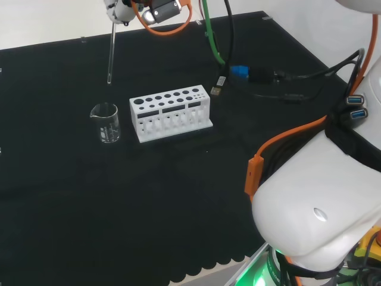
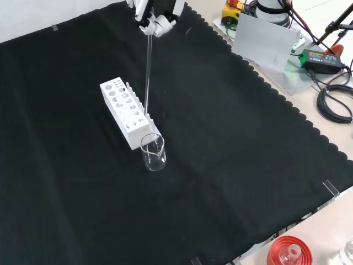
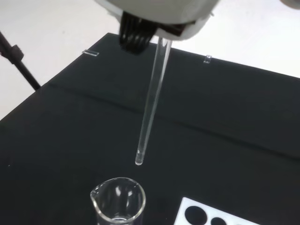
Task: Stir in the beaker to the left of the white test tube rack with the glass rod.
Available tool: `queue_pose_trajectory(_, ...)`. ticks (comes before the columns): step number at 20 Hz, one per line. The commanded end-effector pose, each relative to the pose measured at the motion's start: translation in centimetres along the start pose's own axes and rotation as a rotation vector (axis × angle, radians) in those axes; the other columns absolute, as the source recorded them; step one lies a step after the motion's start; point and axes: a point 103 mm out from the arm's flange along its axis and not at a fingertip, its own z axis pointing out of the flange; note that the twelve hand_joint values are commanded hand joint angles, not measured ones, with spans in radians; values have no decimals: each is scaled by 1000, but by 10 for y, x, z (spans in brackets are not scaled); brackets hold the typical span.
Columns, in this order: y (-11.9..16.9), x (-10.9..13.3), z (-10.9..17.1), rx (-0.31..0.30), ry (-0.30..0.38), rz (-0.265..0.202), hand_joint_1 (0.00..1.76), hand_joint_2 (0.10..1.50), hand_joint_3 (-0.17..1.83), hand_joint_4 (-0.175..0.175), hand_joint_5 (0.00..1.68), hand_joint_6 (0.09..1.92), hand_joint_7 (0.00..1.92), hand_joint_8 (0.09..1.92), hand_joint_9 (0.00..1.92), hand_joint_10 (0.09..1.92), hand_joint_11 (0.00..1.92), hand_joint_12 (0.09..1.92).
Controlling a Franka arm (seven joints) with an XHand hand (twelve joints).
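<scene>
Head view: robot hand [image 1: 122,9] pinching glass rod [image 1: 111,52], hanging upright, tip above and clear of beaker [image 1: 106,122] standing just left of white test tube rack [image 1: 170,111] on bench [image 1: 178,202]; cables [image 1: 262,76] beyond.

One glass rod [image 1: 111,53], one beaker [image 1: 106,122], one white test tube rack [image 1: 170,112], perhaps one red ribbed stand [image 2: 289,251].

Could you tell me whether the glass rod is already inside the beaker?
Not yet. The glass rod, held by the hand, ends above the beaker rim in the wrist view.
</scene>
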Motion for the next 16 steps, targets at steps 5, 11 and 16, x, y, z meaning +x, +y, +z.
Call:
queue_pose_trajectory(5,5,21,10,23,-3,-38,1185,724,765,-175,1037,1113,1495,779,1721,562,1577,773)
queue_pose_trajectory(11,9,30,24,38,1,-64,1185,724,765,-175,1038,1112,1498,777,1724,560,1578,773)
queue_pose_trajectory(16,15,35,37,62,9,-66,1185,723,766,-175,1038,1111,1500,775,1725,558,1579,774)
